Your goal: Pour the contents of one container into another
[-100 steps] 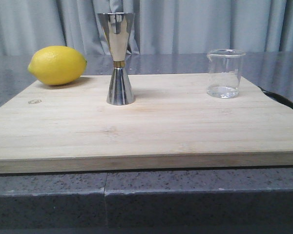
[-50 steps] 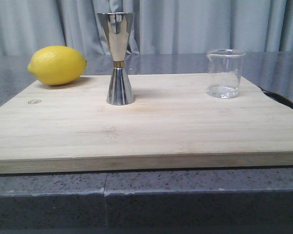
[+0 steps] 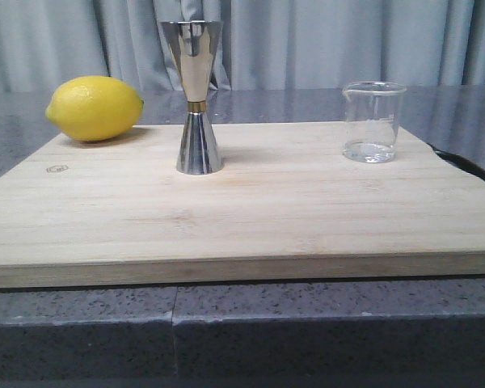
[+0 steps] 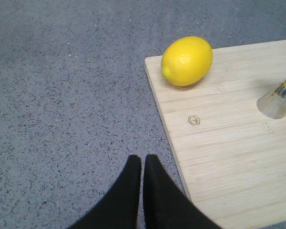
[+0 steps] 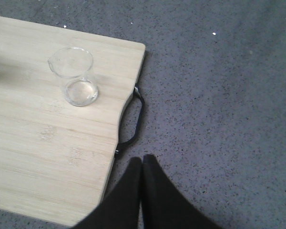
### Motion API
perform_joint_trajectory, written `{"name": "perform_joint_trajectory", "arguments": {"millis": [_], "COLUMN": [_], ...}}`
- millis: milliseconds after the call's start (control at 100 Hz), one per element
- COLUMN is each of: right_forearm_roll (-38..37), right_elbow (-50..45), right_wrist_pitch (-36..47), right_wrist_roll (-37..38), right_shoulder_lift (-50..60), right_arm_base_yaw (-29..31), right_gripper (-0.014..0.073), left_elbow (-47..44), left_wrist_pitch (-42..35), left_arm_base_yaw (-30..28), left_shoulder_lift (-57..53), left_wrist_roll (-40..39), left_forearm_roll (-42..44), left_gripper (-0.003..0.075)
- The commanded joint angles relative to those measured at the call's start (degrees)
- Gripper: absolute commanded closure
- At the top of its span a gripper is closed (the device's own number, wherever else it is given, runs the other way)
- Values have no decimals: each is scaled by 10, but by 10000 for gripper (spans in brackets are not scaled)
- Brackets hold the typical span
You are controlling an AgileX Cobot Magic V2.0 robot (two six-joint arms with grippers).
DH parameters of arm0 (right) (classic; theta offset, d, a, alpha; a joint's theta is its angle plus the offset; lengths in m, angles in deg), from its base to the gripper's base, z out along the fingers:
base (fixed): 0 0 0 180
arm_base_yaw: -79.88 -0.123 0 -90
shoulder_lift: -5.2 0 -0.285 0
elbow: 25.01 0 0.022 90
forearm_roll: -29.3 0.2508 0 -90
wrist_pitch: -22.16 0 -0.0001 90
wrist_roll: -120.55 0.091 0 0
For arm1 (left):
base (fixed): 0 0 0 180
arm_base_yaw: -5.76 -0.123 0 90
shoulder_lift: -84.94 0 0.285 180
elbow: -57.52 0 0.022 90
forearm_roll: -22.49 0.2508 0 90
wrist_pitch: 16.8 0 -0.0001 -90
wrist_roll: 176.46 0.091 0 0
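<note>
Two end effectors are hovering over the speckled grey tabletop [image 3: 323, 323], neither one touching anything. Seen from its wrist camera, the left end effector [image 4: 142, 160] is holding its black fingers [image 4: 128, 191] pressed together, just off the near left edge of the board [image 4: 229, 157]. The right end effector [image 5: 142, 161] is likewise keeping its fingers [image 5: 157, 195] pressed together, hanging just outside the board's right edge, near the black handle [image 5: 133, 119] that is sticking out from that side.

From the front, the pale wooden board [image 3: 242, 210] is lying flat across the tabletop, its near edge running almost the full width of the view. A small logo [image 3: 57, 169] is showing near its left edge.

Farther back, the jigger [image 3: 194, 97] is standing upright on the board, left of centre, its wide mouth facing up and a thin gold band circling its narrow waist. Only part of it [image 4: 279, 98] is showing at the edge of the left wrist view. Well apart from it, toward the board's far right corner, the beaker [image 3: 373, 121] is standing upright, with a little clear liquid sitting at its bottom and its spout pointing left. In the right wrist view the beaker [image 5: 74, 76] is sitting near the corner above the handle.

At the far left corner, a lemon [image 3: 94, 107] is resting on the board, well apart from the jigger. Behind everything, grey curtains [image 3: 347, 40] are hanging.
</note>
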Motion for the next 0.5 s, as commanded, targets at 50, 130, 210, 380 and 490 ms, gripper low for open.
{"name": "perform_joint_trajectory", "arguments": {"millis": [50, 130, 210, 380, 490], "right_forearm_roll": [-15, -15, -15, -15, -15], "right_elbow": [19, 19, 19, 19, 19], "right_wrist_pitch": [36, 36, 36, 36, 36], "right_wrist_roll": [-2, -2, -2, -2, -2], "right_shoulder_lift": [2, 2, 2, 2, 2], "right_arm_base_yaw": [5, 5, 5, 5, 5], "right_gripper": [658, 658, 659, 659, 658], "left_elbow": [15, 15, 15, 15, 8], "left_wrist_pitch": [-47, -47, -47, -47, -48], "left_arm_base_yaw": [5, 5, 5, 5, -4], "left_shoulder_lift": [1, 1, 1, 3, -2], "left_wrist_roll": [-7, -7, -7, -7, -7], "left_forearm_roll": [2, 2, 2, 3, -10], "left_gripper": [739, 739, 739, 739, 739]}}
